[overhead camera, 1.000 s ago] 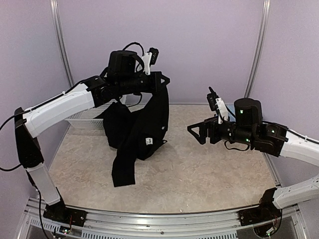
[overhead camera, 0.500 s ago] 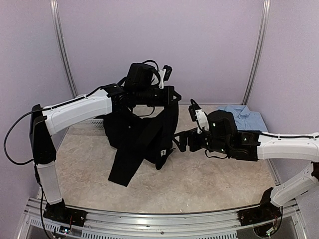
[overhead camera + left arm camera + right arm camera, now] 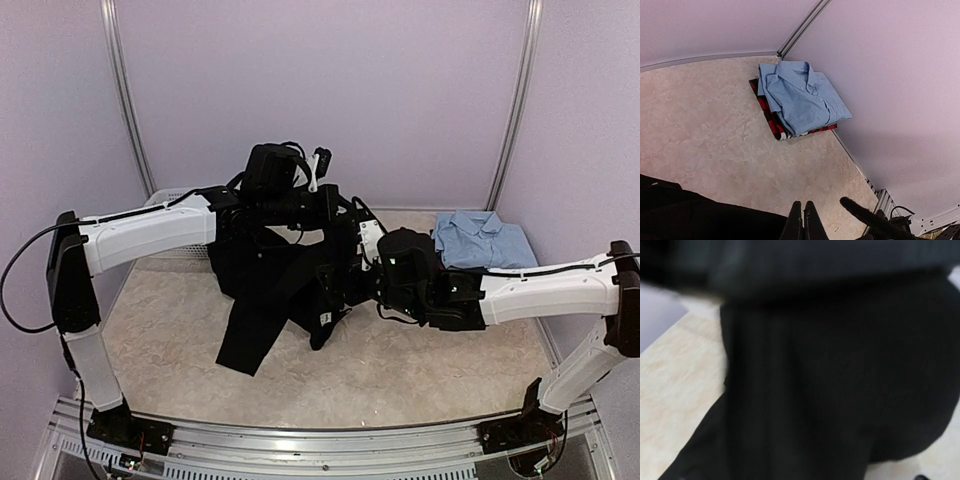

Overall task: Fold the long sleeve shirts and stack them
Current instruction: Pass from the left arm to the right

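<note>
The left gripper [image 3: 338, 205] is clenched on the black shirt [image 3: 265, 290], which hangs mid-table with one sleeve trailing. The right gripper [image 3: 348, 283], jaws spread, sits against the cloth — it risks pinching bunched layers instead of a single edge.

Black shirt [image 3: 275, 290] hangs bunched up mid-table, its bottom end on the surface, one sleeve trailing toward 7 o'clock. Blue shirt [image 3: 480, 238] sits folded on the red-and-black shirt [image 3: 771, 120] at 2 o'clock.
</note>
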Robot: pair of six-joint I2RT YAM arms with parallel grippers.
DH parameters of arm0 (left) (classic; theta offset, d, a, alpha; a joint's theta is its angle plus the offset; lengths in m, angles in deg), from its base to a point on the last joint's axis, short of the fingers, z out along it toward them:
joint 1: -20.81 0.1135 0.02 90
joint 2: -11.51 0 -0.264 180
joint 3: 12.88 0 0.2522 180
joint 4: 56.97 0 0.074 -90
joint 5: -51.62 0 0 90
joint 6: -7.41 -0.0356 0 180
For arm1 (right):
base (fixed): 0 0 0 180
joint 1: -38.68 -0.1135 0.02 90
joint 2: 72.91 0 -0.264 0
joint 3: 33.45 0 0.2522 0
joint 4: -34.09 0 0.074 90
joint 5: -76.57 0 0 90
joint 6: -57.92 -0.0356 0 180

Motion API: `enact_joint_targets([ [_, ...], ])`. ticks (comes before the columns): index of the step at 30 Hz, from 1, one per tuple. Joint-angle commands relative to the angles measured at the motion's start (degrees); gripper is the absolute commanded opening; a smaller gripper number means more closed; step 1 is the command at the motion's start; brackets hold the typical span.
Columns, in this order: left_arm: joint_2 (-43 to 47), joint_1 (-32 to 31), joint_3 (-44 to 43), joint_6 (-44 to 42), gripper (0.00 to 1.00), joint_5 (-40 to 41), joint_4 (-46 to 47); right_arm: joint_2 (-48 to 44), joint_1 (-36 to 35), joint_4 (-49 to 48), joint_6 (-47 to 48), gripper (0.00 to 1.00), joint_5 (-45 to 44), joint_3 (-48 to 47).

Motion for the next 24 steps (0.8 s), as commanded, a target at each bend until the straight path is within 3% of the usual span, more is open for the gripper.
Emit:
enact_joint_targets([
  [1,4.67,0.33,2.79,3.96,0.00,-1.93,6.17,4.28,-0.56,-3.30,1.83,0.92,-6.31,-3.86],
  [4,5.48,0.32,4.49,5.06,0.00,-2.40,7.20,6.49,-0.65,-2.76,3.24,0.86,-8.90,-6.09],
  [7,5.94,0.41,5.77,5.86,0.00,-2.61,8.58,7.54,-0.72,-1.25,3.87,0.73,-11.20,-7.85],
  [13,5.89,1.21,6.73,4.78,0.00,-2.82,8.74,3.99,-0.66,4.01,2.99,0.25,-13.18,-6.94],
  [17,5.97,2.34,7.64,1.55,0.03,-4.06,8.67,-1.31,-0.13,12.37,2.87,0.00,-13.72,-5.32],
  [20,5.93,3.33,8.84,-2.02,0.08,-6.85,9.51,-6.08,0.71,20.08,2.53,0.00,-13.91,-4.41],
  [24,7.95,3.00,13.83,-11.74,0.28,-11.15,11.95,-12.73,4.64,29.38,3.41,0.00,-11.45,-2.57],
])
